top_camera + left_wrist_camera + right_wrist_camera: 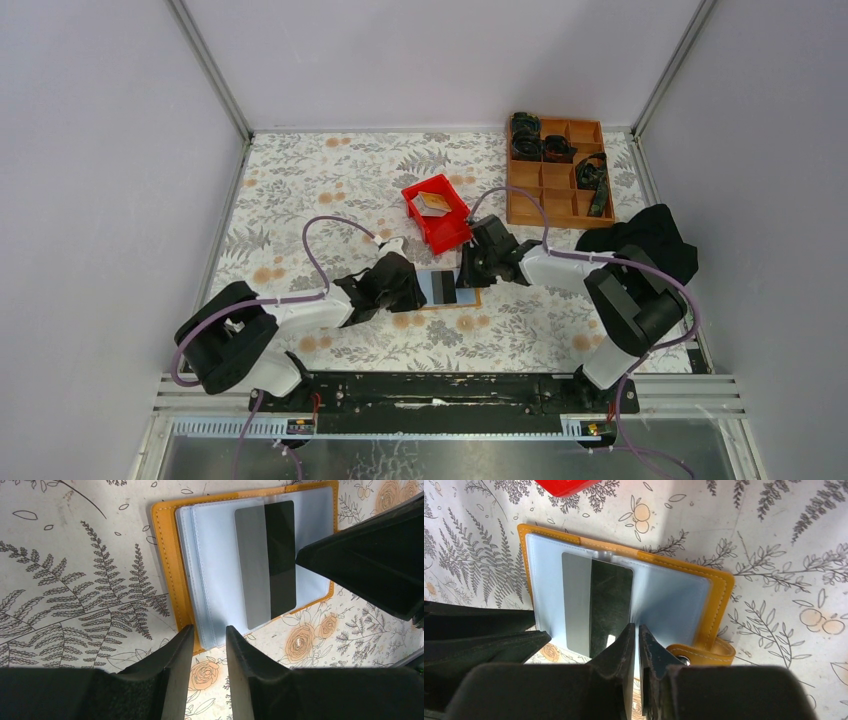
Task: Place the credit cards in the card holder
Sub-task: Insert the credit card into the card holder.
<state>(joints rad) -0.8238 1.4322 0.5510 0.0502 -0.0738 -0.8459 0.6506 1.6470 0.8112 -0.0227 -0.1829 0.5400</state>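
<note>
Top external view: the holder (430, 287) lies open and flat on the flowered bench (330, 170), near the front edge and right between the two arms. One grey card (265, 565) with a broad dark stripe lies on its clear sleeves, covering about the middle of a page, with orange rim showing all round.

The left tool (209, 628) stands with its jaws part-way apart, tips down at the holder's rim, gripping nothing that I can see. The right tool (636, 626) comes in from the opposite side. Its jaws are drawn almost together over the clear sleeve at the card's edge, just beside the snap tab, with a sliver of pale sleeve in the slit (whether it is pinched, I cannot tell).

Just behind the holder sits a red bin (437, 213). Farther back on the right is a brown tray (545, 190), with a black cloth (645, 240) beside it.
</note>
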